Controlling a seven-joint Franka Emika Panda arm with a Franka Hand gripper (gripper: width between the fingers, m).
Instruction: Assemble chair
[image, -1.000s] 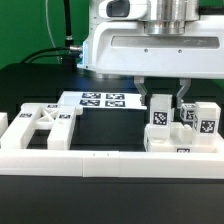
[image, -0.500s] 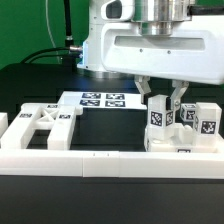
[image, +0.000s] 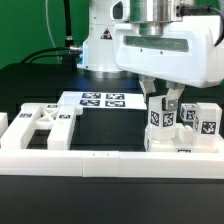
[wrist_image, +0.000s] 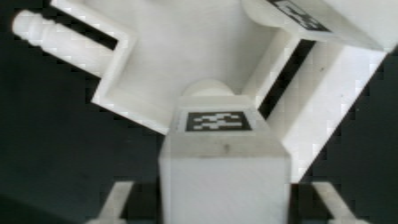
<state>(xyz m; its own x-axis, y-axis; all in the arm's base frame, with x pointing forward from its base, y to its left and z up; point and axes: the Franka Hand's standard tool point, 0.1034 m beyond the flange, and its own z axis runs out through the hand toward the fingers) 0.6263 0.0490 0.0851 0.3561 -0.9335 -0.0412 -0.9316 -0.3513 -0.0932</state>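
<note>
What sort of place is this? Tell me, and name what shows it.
Most likely a robotics lab bench: a marker board of printed tags lies on the black table, the white chair parts carry square tags, and a robot arm hangs over them.

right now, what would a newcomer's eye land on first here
The big white gripper hangs over the exterior view's right, its fingers straddling an upright tagged leg; whether it actually grips the leg is not clear. On that view's left sits an X-braced frame, with the marker board farther back between the two.
</note>
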